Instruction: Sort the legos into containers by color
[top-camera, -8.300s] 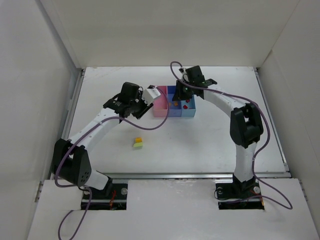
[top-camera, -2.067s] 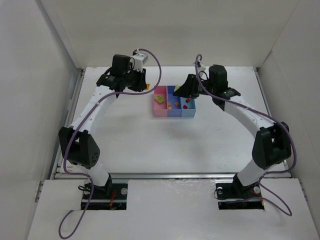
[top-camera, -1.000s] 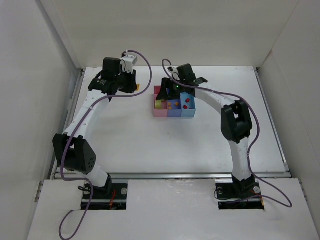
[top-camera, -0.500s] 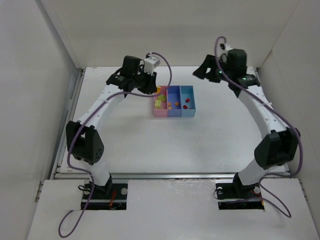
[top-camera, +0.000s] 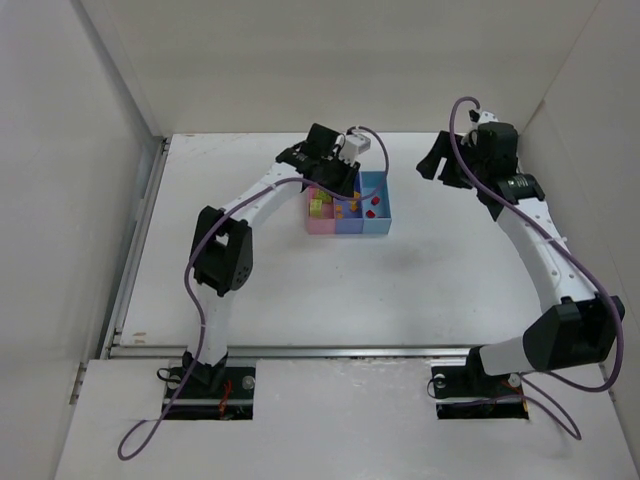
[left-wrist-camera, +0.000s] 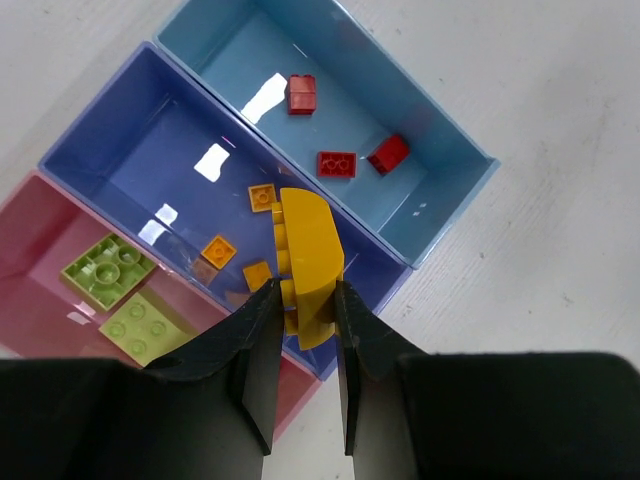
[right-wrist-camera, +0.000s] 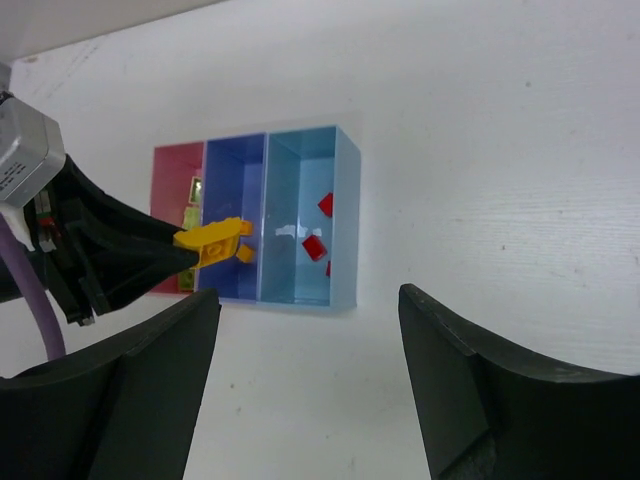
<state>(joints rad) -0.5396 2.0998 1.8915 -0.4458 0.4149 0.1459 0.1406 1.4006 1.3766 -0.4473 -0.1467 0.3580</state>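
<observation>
**Left pincer clamped on yellow lego over the bins; right pincer wide, nothing in it**

- My left pincer (left-wrist-camera: 303, 292) is clenched on a yellow lego (left-wrist-camera: 310, 258). Both fingers press its sides, and the rounded end sticks out past the tips.
- The left arm reaches across the white table (top-camera: 250, 280) to the far centre, where the three joined bins sit. The wrist hangs right over them.
- Pink bin (left-wrist-camera: 35, 255), leftmost of the row: two lime green legos (left-wrist-camera: 108, 270) lie flat on its floor, one studs up and the other hollow side up, just beside each other.
- Purple-blue bin (left-wrist-camera: 150, 130), middle: three small orange legos (left-wrist-camera: 218, 248) lie scattered on its floor, apart from one another. In the left wrist view the yellow lego lines up over this bin, near its end wall. The right wrist view puts it over the same bin, close to the wall shared with the pink one. The lego looks clear of the bin floor, but I can't tell how high it is.
- Light blue bin (left-wrist-camera: 240, 50), rightmost: three red legos (left-wrist-camera: 337, 163). Two sit near each other and the third is farther along the floor.
- My right pincer (right-wrist-camera: 310, 300) is released. The fingers are spread wide with bare table between them and nothing in the grip. It sits well to the right of the bins, at the far right of the table, aimed back toward the row.
</observation>
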